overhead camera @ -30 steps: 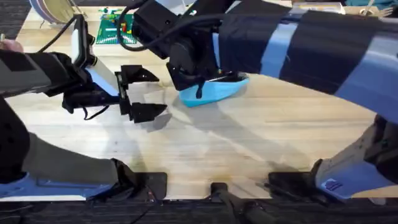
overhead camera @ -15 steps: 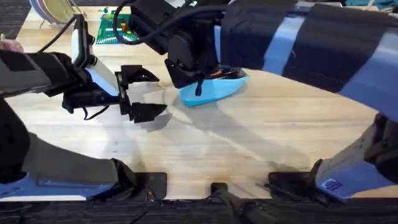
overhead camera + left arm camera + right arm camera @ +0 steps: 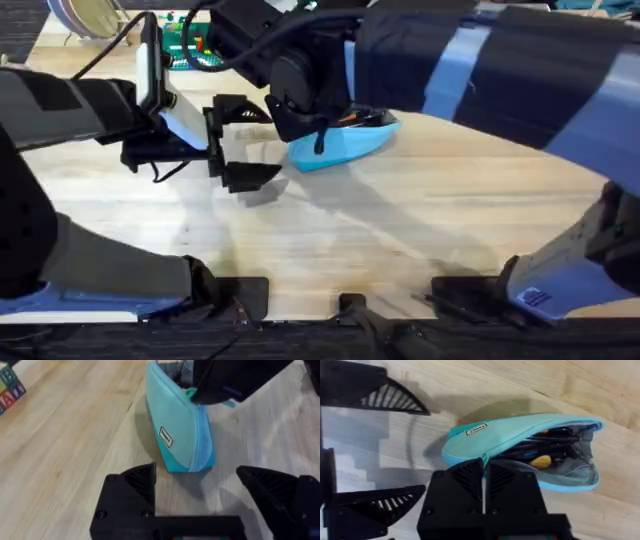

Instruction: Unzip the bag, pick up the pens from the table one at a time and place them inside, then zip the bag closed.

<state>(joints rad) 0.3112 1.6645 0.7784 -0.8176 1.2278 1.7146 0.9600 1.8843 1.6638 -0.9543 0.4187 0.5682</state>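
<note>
Bag (image 3: 340,146) lies on the table (image 3: 420,230) just past mid-table, a bit left of centre. Overhead: right gripper (image 3: 318,135) sits on top of it, hiding most of the opening. Right wrist view fills that in: bag (image 3: 520,447) gapes unzipped w/ dark pens (image 3: 550,440) inside (plus something orange), and right fingers (image 3: 470,480) are pressed together at the bag's edge on the teal pull tab (image 3: 483,457). Left gripper (image 3: 243,145) hangs just left of the bag, jaws wide apart, holding nothing. Left wrist cam shows the bag's label (image 3: 165,437).
</note>
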